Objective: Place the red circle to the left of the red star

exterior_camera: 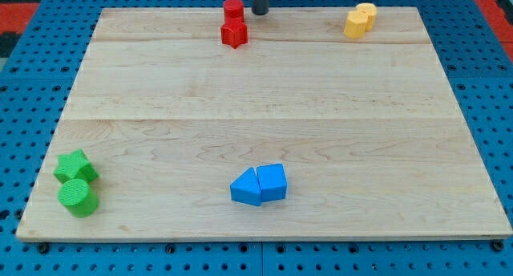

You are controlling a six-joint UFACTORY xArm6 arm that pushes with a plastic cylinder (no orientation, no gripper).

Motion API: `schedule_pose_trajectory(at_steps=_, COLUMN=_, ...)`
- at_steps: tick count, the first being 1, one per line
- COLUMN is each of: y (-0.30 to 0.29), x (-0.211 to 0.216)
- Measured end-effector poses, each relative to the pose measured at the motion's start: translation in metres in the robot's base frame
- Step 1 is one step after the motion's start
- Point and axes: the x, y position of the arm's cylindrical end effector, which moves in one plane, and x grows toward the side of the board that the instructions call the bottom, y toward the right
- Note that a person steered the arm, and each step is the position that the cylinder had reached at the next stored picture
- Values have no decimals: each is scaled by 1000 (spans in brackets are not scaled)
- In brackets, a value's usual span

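Jaws none, rod only, my tip (260,13) right of red circle (232,8), touching red star (234,34) below.

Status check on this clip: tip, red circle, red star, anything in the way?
My tip at the view's top, just right of the red circle. Circle touching the red star, above it, not left. Path clear.

My tip (260,13) sits at the view's top edge, about at centre. The dark rod stands upright, its upper part cut off by the frame.
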Motion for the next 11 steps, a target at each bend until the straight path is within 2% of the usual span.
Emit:
schedule_pose_trajectory(at_steps=1, y=-49, x=6)
schedule_pose_trajectory(at_steps=3, y=-92, x=93)
schedule_pose_trajectory(at_steps=4, y=-140, x=115)
schedule_pose_trajectory(at_steps=5, y=-174, x=49)
schedule_pose_trajectory(at_steps=6, y=-174, x=-1)
schedule_pose_trajectory(at_steps=7, y=-145, x=-2)
schedule_pose_trajectory(at_steps=8, y=-83, x=8)
schedule_pose_trajectory(at_steps=9, y=-66, x=35)
schedule_pose_trajectory(at_steps=11, y=-91, x=63)
